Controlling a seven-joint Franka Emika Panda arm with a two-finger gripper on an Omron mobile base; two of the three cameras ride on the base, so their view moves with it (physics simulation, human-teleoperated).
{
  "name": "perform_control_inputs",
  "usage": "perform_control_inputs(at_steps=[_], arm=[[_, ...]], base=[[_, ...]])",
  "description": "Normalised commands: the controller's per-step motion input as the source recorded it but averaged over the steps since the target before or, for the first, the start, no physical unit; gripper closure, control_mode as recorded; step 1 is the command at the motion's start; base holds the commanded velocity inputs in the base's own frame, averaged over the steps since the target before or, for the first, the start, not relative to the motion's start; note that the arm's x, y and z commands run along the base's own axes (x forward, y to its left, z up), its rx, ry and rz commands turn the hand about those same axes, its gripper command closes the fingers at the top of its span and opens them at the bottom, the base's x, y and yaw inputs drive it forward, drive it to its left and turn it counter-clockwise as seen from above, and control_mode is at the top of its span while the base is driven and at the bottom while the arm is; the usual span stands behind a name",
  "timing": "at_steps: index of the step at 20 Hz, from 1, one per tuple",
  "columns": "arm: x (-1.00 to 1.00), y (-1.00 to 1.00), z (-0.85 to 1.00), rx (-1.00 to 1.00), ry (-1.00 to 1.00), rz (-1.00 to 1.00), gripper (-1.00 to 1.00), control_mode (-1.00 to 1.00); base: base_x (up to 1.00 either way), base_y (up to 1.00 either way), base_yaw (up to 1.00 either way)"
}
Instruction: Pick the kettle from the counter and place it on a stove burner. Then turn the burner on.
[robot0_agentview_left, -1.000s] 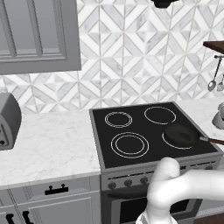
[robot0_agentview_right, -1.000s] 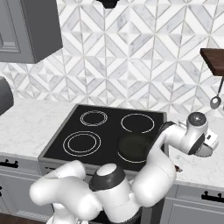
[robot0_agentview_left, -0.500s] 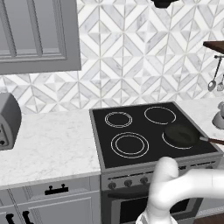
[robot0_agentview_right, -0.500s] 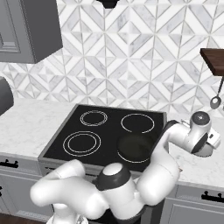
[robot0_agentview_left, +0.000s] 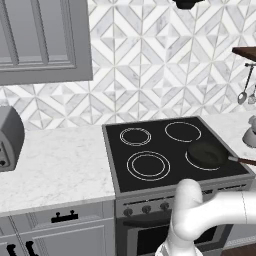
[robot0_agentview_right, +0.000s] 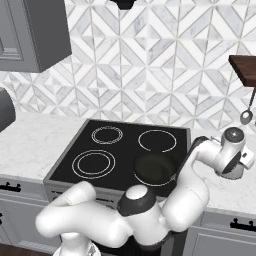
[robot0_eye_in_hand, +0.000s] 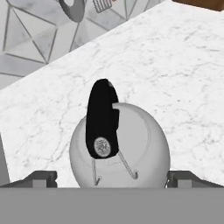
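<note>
Two fingertips of the gripper (robot0_eye_in_hand: 112, 177) stand wide apart, empty, flanking the kettle (robot0_eye_in_hand: 120, 146) on the bench (robot0_eye_in_hand: 175, 74) — best lowered square onto the black handle (robot0_eye_in_hand: 102, 118) before closing.

kettle (robot0_agentview_left: 250, 134) cut by right edge, fingers (robot0_eye_in_hand: 43, 178) barely visible

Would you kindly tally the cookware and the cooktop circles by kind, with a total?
Kettle: 1
Frying pan: 1
Double-ringed circles, including the stove burner: 2
Single-ringed circles: 2, one under the pan
Total: 6
</note>
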Motion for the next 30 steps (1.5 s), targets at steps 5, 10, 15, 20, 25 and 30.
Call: perform_control_inputs(at_steps=[5, 10, 15, 20, 25, 30], arm=[[0.08, -0.13, -0.1, 0.02, 0.0, 0.0, -1.0, -1.0], [0.07, -0.13, -0.04, 0.01, 0.0, 0.0, -1.0, -1.0], [0.17, 0.0, -0.11, 0.0, 0.0, 0.03, 1.0, -1.0], [0.18, 0.0, -0.13, 0.0, 0.0, 0.06, 1.0, -1.0], [0.06, 0.0, -0.03, 0.0, 0.0, 0.05, 1.0, -1.0], [-0.27, 0.03, 0.08, 0.0, -0.06, 0.03, 1.0, -1.0]], base=[[0.0, 0.0, 0.0], [0.0, 0.0, 0.0], [0.0, 0.0, 0.0], [0.0, 0.0, 0.0], [0.0, 0.0, 0.0], [0.0, 0.0, 0.0]])
